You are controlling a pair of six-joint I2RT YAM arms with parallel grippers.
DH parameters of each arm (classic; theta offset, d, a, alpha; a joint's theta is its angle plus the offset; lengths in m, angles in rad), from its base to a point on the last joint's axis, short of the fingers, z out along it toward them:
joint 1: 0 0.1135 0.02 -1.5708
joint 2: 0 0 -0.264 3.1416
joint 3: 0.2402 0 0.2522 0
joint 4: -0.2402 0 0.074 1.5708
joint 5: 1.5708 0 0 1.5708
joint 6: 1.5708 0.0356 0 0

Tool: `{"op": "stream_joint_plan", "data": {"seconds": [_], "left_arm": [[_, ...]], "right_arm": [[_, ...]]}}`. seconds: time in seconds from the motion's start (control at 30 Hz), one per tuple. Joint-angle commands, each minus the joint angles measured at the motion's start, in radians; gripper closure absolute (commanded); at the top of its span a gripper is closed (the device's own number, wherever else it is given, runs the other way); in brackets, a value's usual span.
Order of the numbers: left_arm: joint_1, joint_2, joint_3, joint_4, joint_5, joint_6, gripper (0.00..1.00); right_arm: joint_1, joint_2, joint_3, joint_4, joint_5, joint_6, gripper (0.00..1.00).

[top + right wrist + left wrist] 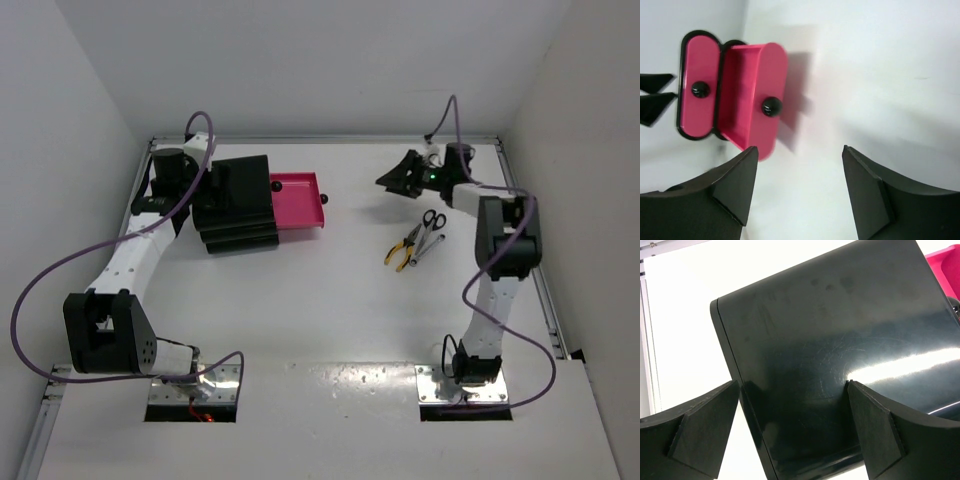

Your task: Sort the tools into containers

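The cabinet (840, 340) is glossy; the drawer (775, 75) smooth pink plastic.

Cabinet (235, 200) at left, drawer (297, 200) pulled out to its right; pliers (405, 248) beside wrench (428, 247), farther right

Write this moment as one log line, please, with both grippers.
left gripper: open, at cabinet | right gripper: open, empty | one pink drawer: pulled out | pliers, wrench: on table

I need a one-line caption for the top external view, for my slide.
Left pincer over the black cabinet, one pink drawer open; right pincer open beyond the tools.
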Motion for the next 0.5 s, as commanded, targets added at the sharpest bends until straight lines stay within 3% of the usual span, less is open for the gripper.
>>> {"op": "stream_joint_plan", "data": {"seconds": [0.0,0.07,0.2,0.37,0.47], "left_arm": [[-0.011,-0.034,0.048,-0.018,-0.008,0.005,0.03],[-0.011,-0.057,0.072,-0.018,-0.023,0.005,0.01],[-0.020,-0.068,0.132,-0.027,-0.081,-0.025,0.01],[-0.029,-0.120,0.164,-0.027,-0.156,-0.061,0.01],[-0.038,-0.143,0.183,-0.038,-0.225,-0.096,0.01]], "right_arm": [[-0.052,-0.232,0.027,-0.442,0.100,-0.484,0.33],[-0.074,-0.301,-0.026,-0.568,0.199,-0.634,0.37],[-0.084,-0.421,-0.113,-0.712,0.305,-0.658,0.54],[-0.021,-0.617,-0.337,-0.714,0.410,-0.509,0.59],[0.062,-0.648,-0.377,-0.766,0.627,-0.390,0.63]]}}
